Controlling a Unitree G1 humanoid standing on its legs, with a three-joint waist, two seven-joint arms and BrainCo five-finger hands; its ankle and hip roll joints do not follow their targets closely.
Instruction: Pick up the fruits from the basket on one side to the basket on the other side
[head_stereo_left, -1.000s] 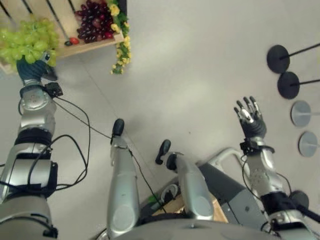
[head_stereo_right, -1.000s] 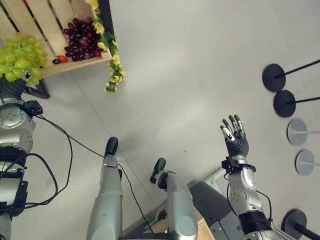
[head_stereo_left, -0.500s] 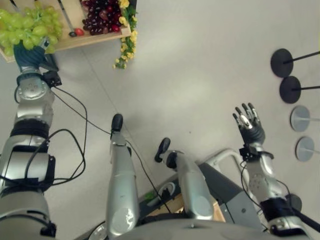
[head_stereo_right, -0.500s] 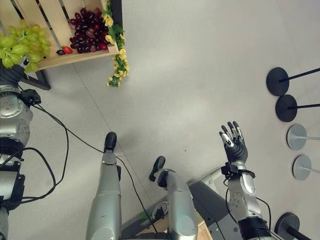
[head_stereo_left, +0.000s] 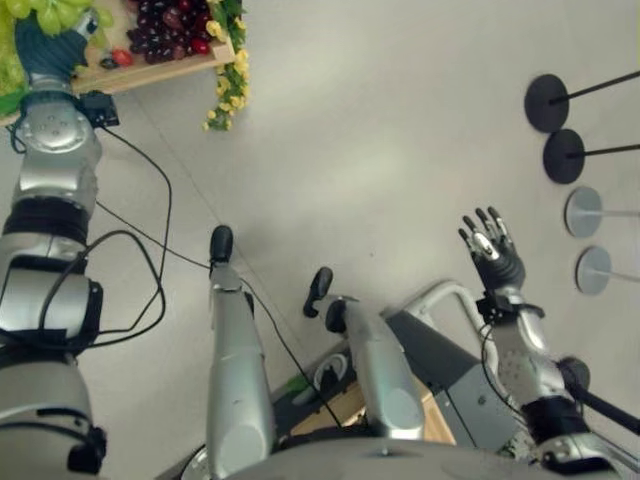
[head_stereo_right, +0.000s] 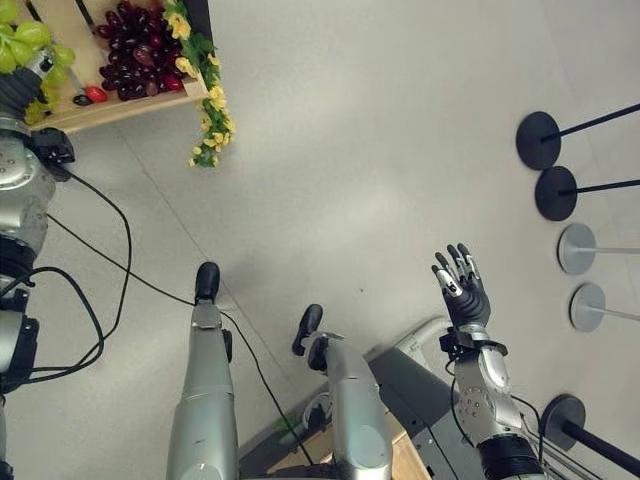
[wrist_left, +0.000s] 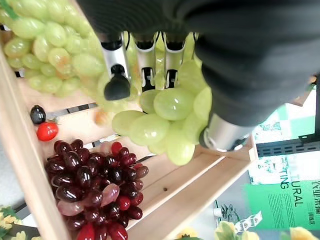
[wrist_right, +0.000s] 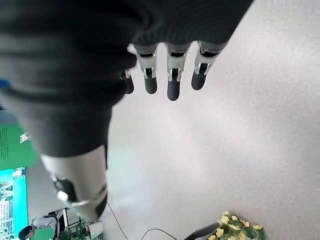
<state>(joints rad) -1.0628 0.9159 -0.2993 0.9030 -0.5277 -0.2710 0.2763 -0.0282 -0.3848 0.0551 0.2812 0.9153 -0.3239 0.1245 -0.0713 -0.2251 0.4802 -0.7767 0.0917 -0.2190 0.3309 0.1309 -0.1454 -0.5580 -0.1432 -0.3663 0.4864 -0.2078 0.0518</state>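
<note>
From the head views, the left hand is reaching up to the wooden crate at the far left, green grapes bunching around it, while the right hand is hanging well apart over bare floor, fingers straight and holding nothing. In the left wrist view, the fingers are curling round the green grapes, which are dangling just above the crate beside the dark red grapes. The right wrist view is showing relaxed fingers above the floor.

You have five round stand bases on the floor, three black, two grey.
</note>
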